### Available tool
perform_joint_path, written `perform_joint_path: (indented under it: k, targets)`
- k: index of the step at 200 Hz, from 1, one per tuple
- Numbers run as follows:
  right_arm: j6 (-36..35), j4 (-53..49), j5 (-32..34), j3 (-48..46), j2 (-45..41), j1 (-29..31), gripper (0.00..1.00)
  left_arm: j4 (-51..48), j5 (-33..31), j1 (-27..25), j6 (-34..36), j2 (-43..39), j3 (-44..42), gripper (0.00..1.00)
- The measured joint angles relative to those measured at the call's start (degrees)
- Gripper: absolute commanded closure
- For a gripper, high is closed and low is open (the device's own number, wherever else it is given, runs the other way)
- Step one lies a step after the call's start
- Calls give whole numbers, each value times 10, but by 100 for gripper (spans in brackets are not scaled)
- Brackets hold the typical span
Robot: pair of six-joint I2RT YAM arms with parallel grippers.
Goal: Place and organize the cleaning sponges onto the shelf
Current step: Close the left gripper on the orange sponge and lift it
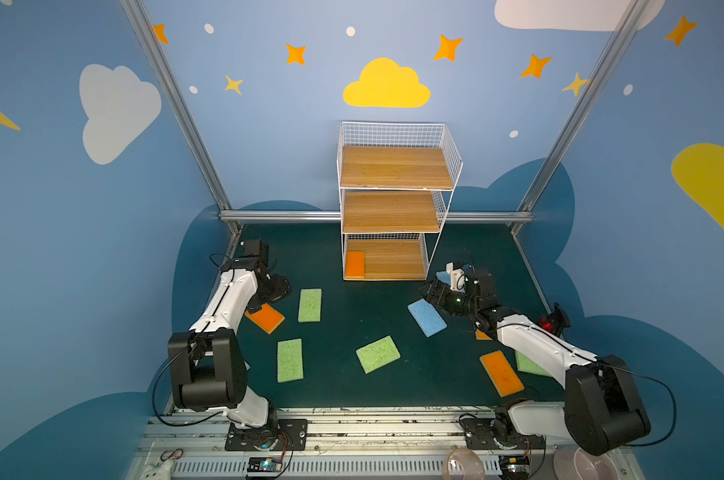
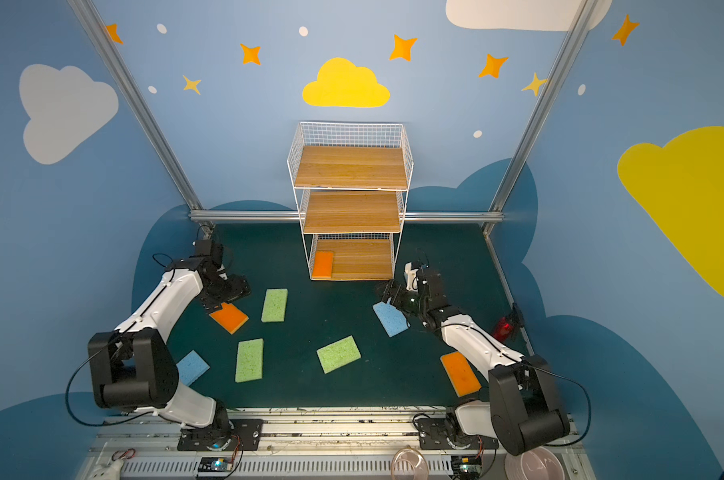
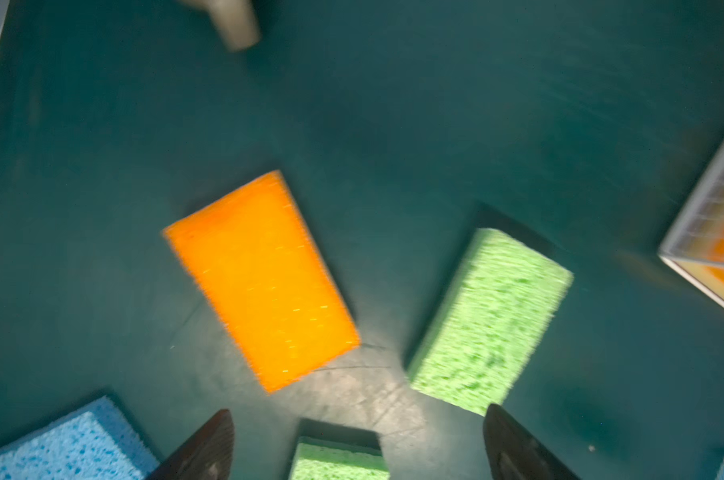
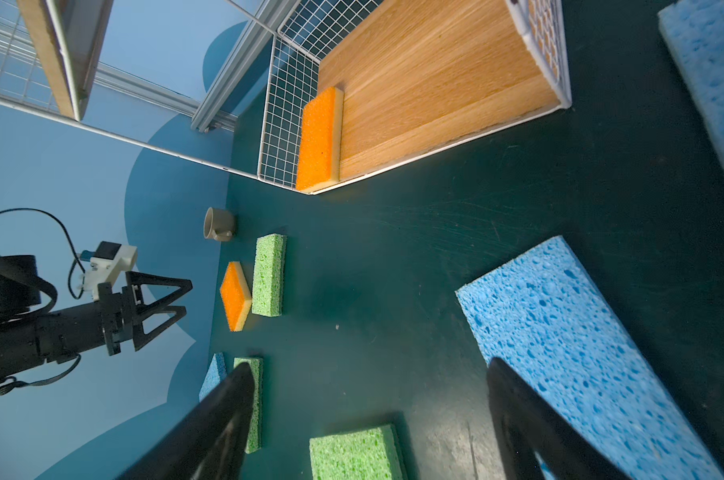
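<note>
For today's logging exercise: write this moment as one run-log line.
left gripper open, empty | right gripper open beside blue sponge | shelf: one orange sponge

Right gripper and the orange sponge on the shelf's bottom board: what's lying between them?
Only bare mat and the shelf's front rim. The right wrist view shows no sponge between the right gripper and that orange sponge; the blue sponge lies aside.

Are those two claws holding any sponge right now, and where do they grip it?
Nothing is held. The left gripper stands open near the orange sponge, which lies on the table; the right gripper is open beside a blue sponge.
</note>
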Motion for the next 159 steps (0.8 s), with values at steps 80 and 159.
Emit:
perform_joint_path:
  k: [80, 159]
  targets:
    - [-1, 0, -1, 0, 12, 0, 14, 44, 6, 36, -28, 111, -13, 1]
    - [-1, 0, -1, 0, 22, 0, 14, 67, 0, 38, -40, 188, 33, 3]
